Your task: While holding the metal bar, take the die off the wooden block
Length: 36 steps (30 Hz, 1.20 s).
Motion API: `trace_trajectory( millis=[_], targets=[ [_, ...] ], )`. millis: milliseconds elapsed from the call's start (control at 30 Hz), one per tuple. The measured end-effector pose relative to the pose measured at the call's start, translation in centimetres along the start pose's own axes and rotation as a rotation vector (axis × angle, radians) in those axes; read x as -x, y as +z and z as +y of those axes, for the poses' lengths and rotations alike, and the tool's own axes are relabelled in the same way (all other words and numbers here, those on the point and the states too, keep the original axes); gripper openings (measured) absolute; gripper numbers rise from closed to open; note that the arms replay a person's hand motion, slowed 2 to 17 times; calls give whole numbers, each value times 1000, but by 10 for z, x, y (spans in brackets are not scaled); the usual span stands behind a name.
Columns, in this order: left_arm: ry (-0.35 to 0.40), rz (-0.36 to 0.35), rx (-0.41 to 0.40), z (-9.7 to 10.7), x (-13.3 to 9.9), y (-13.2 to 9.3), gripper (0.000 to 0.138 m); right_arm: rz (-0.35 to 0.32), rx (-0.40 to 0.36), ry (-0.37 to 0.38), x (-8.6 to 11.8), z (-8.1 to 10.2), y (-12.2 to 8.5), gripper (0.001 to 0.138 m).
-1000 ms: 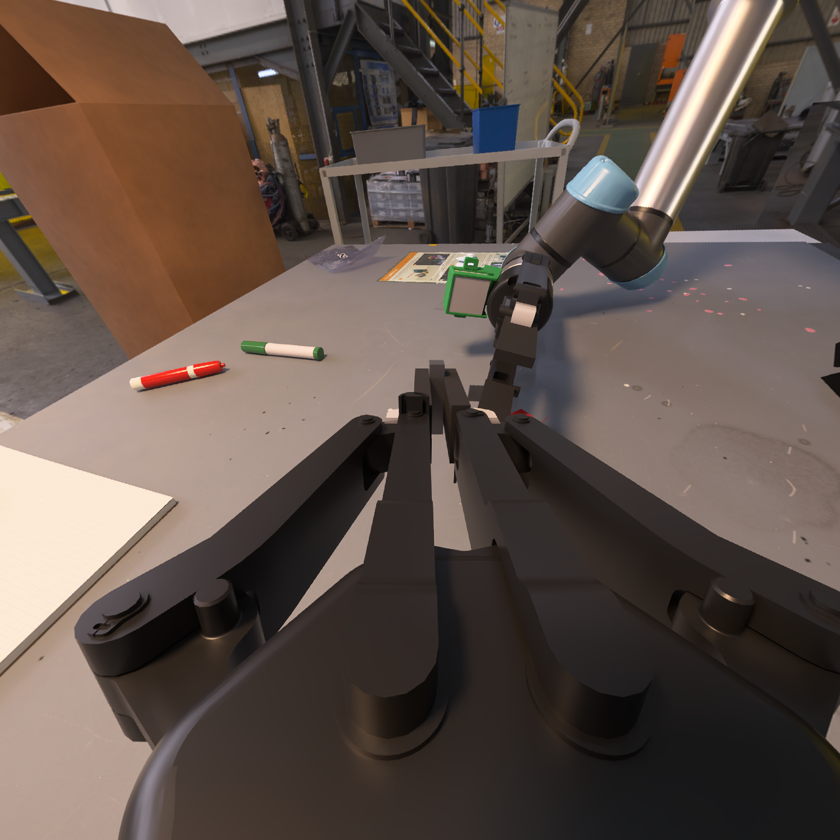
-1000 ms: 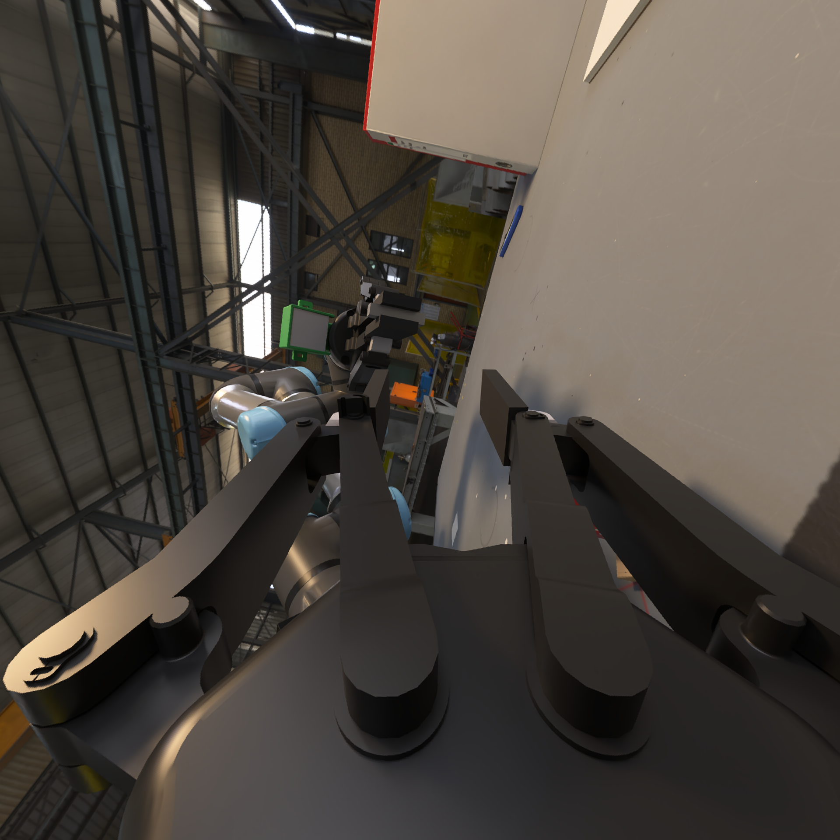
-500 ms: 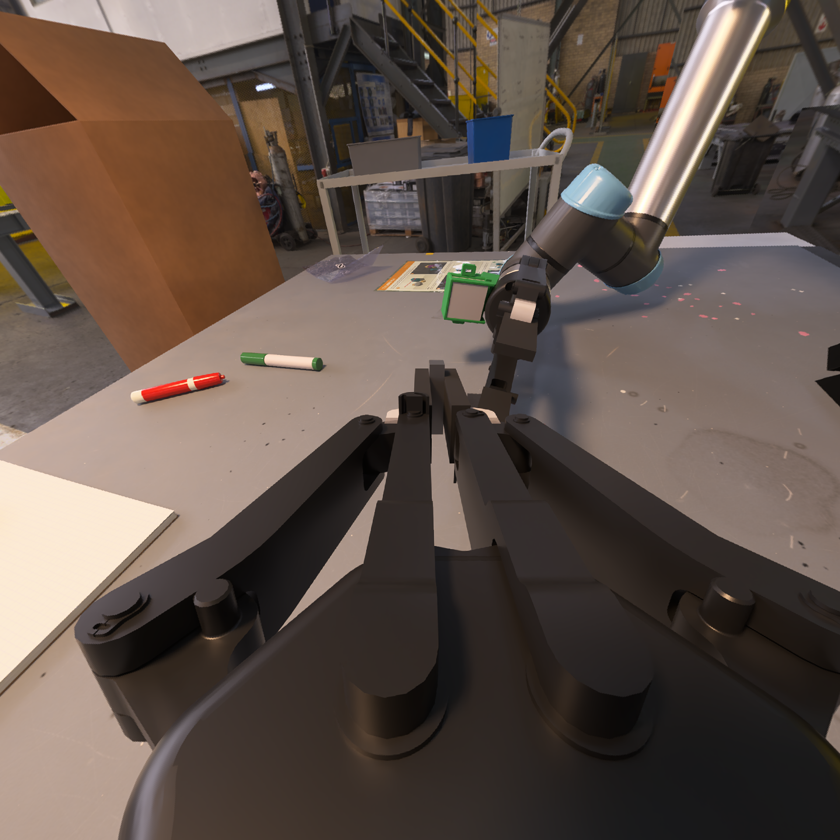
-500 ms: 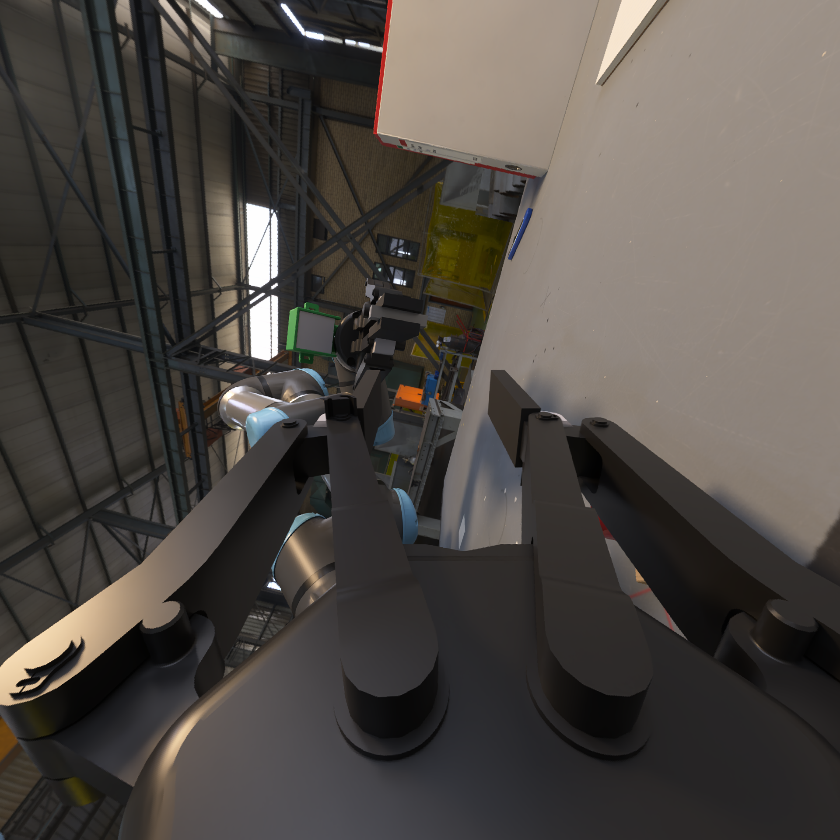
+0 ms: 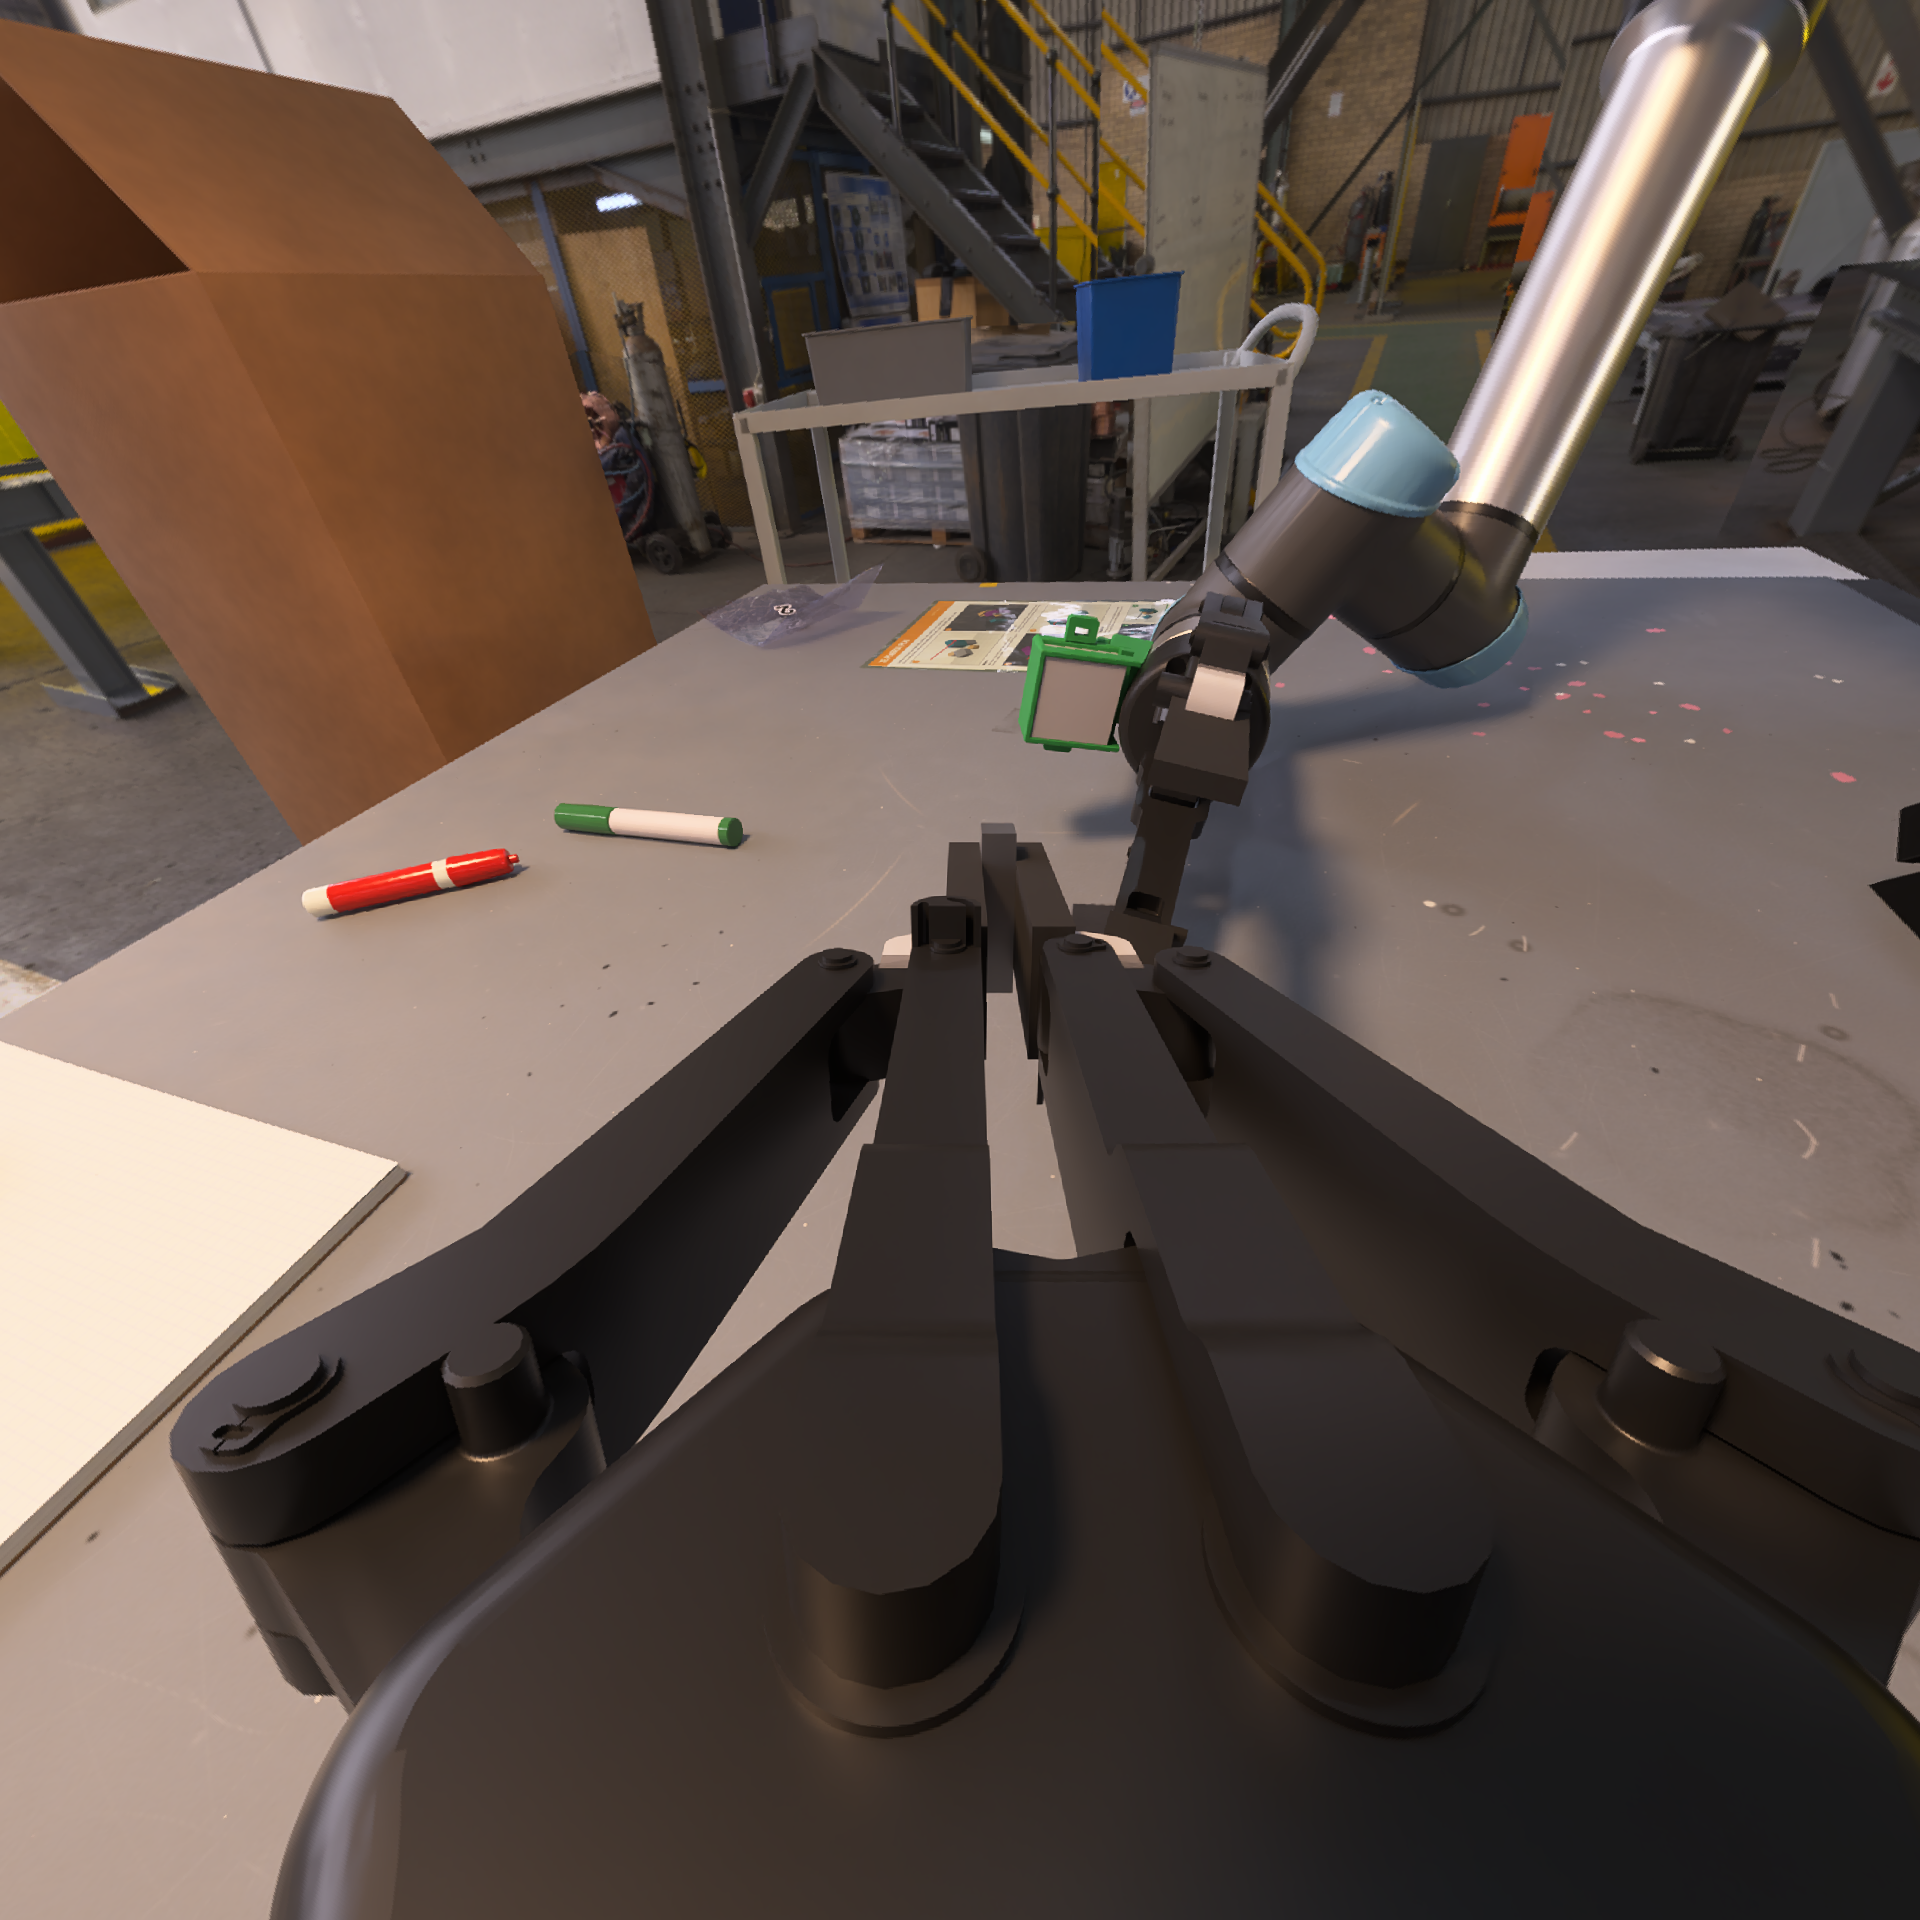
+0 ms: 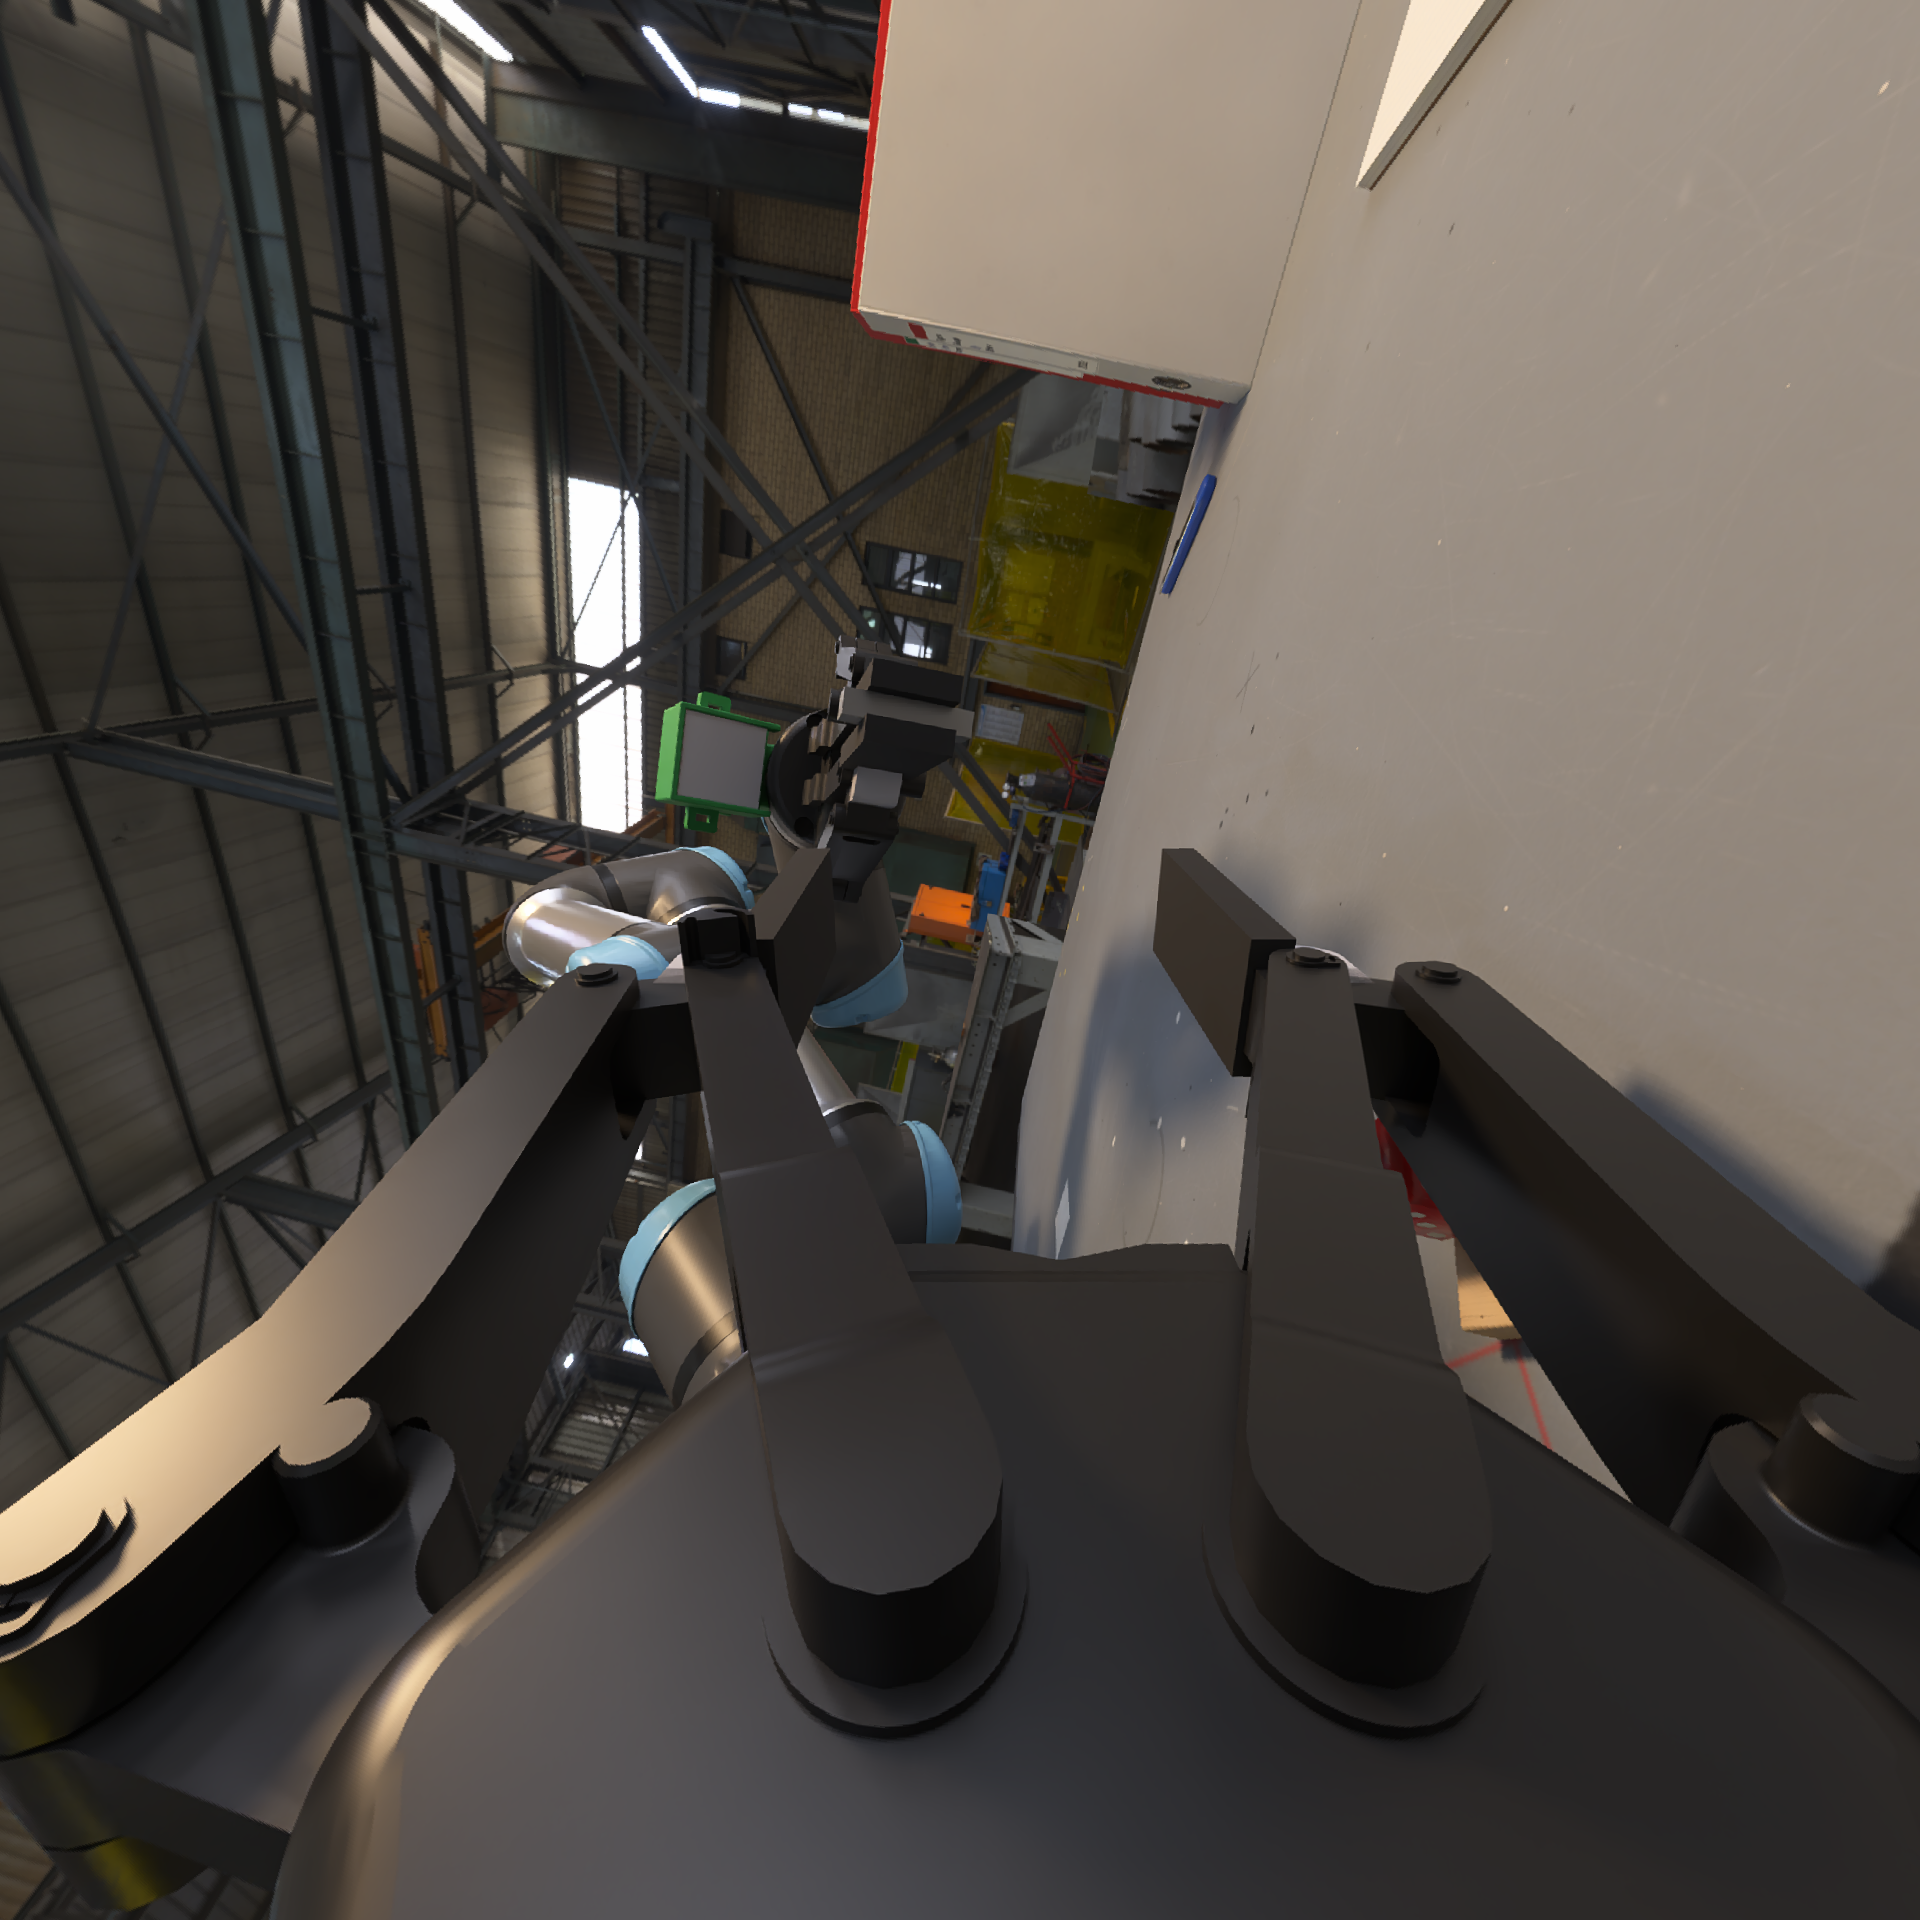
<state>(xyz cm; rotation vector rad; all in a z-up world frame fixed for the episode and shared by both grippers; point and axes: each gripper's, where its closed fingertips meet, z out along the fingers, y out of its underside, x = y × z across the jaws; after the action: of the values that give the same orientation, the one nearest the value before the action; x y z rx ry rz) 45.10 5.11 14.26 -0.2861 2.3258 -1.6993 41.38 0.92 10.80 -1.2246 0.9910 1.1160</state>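
Observation:
My left gripper (image 5: pixel 1000 862) is shut low over the grey table (image 5: pixel 1351 1039). A thin dark slab, the metal bar (image 5: pixel 998 844), stands edge-on between its pads. My right gripper (image 6: pixel 1003 925) is open, with its jaws wide apart close to the table. Behind its right finger I see part of a red die (image 6: pixel 1403 1184) on a tan wooden block (image 6: pixel 1486 1314). In the left wrist view the right gripper (image 5: pixel 1143 904) reaches down just behind my left fingertips. The die and block are hidden in that view.
A large cardboard box (image 5: pixel 260 468) stands at the table's left edge. A red marker (image 5: pixel 410 881), a green marker (image 5: pixel 649 824), a white board (image 5: pixel 135 1226), a leaflet (image 5: pixel 997 634) and a plastic bag (image 5: pixel 795 608) lie on the table. A white box (image 6: pixel 1070 177) and a blue pen (image 6: pixel 1190 535) are farther off.
My right gripper's jaws have opened wider. My left gripper has stayed shut and has hardly moved.

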Motion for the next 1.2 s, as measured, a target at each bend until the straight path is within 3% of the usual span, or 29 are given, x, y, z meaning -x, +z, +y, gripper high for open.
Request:
trace_trajectory(
  millis=[500,1200],
  targets=[
    [-33,26,-10,6,-2,2,8,27,18,6,-3,2,-2,78],
    [-99,68,-36,16,-9,8,8,217,169,-62,-17,14,-5,77]
  ],
)
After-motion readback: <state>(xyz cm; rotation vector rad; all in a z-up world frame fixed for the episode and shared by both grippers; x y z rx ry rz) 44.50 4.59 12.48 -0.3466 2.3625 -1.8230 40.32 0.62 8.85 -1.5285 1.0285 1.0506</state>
